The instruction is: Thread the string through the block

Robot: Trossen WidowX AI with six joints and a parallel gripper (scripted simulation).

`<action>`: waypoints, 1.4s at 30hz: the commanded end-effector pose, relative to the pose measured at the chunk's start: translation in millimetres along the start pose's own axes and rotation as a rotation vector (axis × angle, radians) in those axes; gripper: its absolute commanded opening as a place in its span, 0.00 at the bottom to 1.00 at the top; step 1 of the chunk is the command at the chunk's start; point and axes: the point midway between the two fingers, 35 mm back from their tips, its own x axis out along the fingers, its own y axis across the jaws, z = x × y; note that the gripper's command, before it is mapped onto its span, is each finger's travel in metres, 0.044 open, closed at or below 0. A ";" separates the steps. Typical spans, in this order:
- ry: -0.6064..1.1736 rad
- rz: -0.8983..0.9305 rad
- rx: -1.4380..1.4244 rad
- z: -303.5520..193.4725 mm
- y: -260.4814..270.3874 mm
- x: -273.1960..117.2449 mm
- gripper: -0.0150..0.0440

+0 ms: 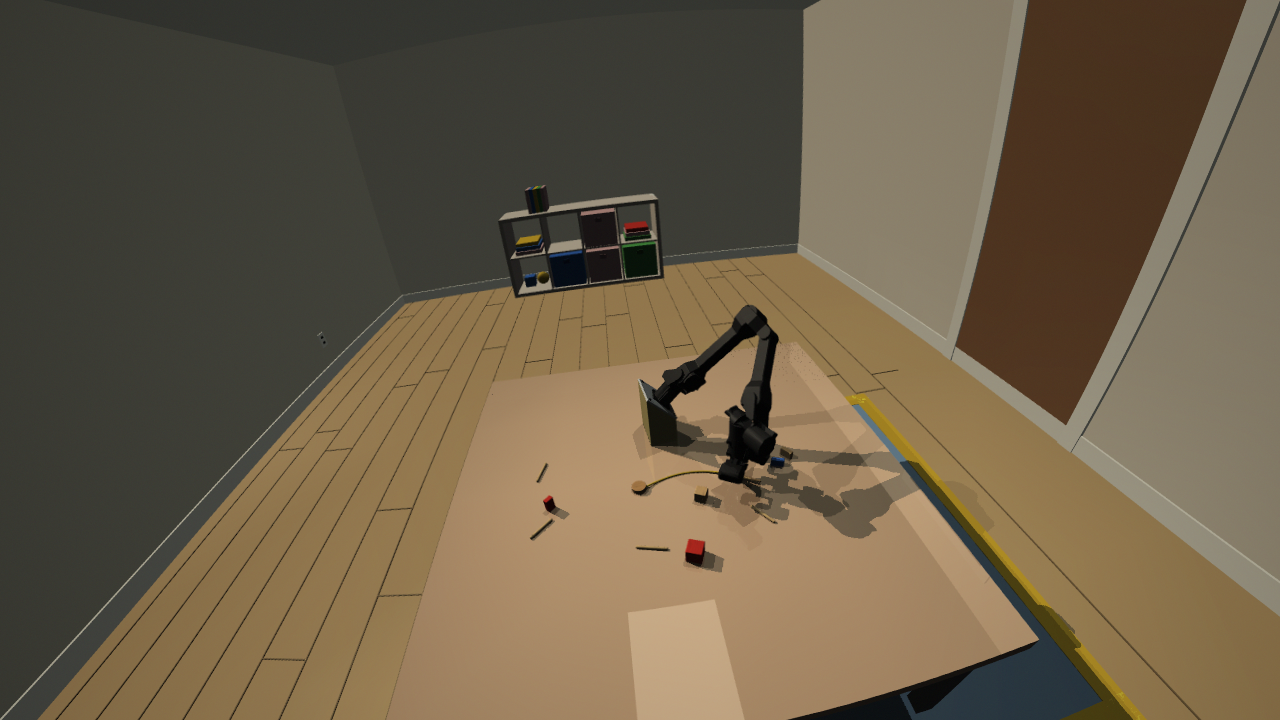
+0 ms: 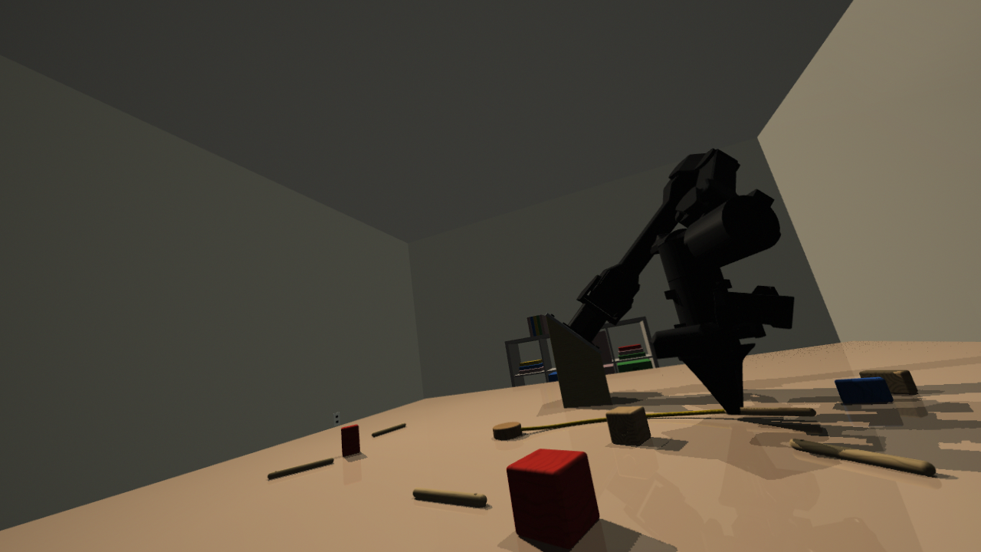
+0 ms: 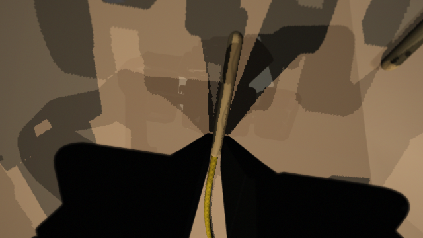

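My gripper [image 2: 733, 410] [image 3: 217, 141] points down at table level, shut on the string end of the wooden stick [image 2: 782, 412] [image 3: 227, 94]. The stick's free end points away from the fingers. The yellow string [image 1: 677, 474] [image 2: 569, 423] [image 3: 210, 192] runs from the stick to the round wooden button [image 1: 639, 487] [image 2: 506, 431], which lies flat. The wooden block [image 1: 700, 494] [image 2: 628, 426] stands on the table between the button and my gripper, on the exterior view side of the string. Its hole is hard to make out now. The string is not seen passing through it.
A loose stick [image 2: 861, 456] [image 3: 404, 44] lies near my gripper. A blue block [image 1: 776, 462] [image 2: 863, 390] and a brown block [image 2: 889, 381] lie beyond. A red cube [image 1: 695, 550] [image 2: 552, 497], a small red block [image 1: 548, 504] [image 2: 350, 440] and several loose sticks lie farther off.
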 end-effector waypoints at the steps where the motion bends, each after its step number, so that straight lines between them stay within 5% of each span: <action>1: -0.003 -0.001 -0.006 1.8 -0.7 -5.1 0.25; 42: 0.003 -0.001 0.002 -0.8 -0.4 -50.5 0.25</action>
